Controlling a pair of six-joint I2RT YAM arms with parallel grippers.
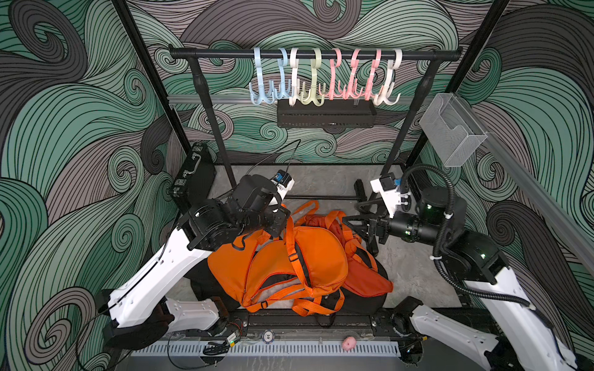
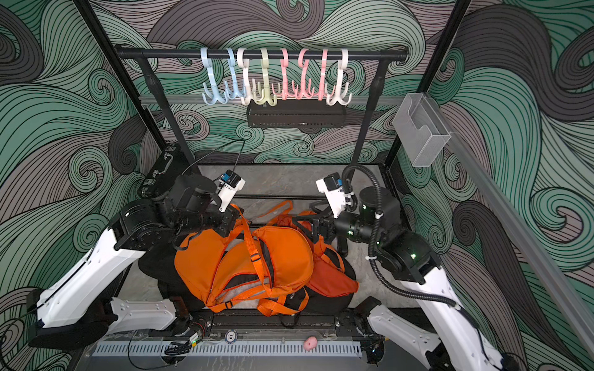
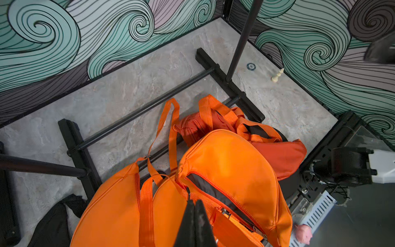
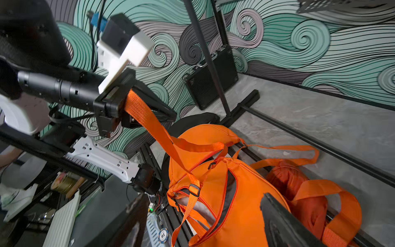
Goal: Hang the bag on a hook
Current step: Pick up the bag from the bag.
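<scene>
In both top views the orange bag (image 1: 321, 257) lies on the table (image 1: 411, 276) atop a heap of similar bags, between the two arms. It is well below the hooks (image 1: 324, 80), which dangle from the black rail (image 1: 225, 54) at the back. The left gripper (image 1: 282, 221) sits at the heap's rear edge, nearer the blue hooks. The right gripper (image 1: 356, 234) hovers beside a darker orange bag (image 1: 369, 282), fingers spread and holding nothing.

From the left wrist, the left gripper's fingers (image 3: 201, 222) are pressed together above the bag.

From the right wrist, the left gripper pinches the bag's strap (image 4: 149, 119), which runs fairly straight from the jaws down to the buckle (image 4: 194, 190). So the lift looks like the left arm's job: up and back toward the rail. A chip (image 4: 163, 235) appears to read "10", and the bags show no legible label.
</scene>
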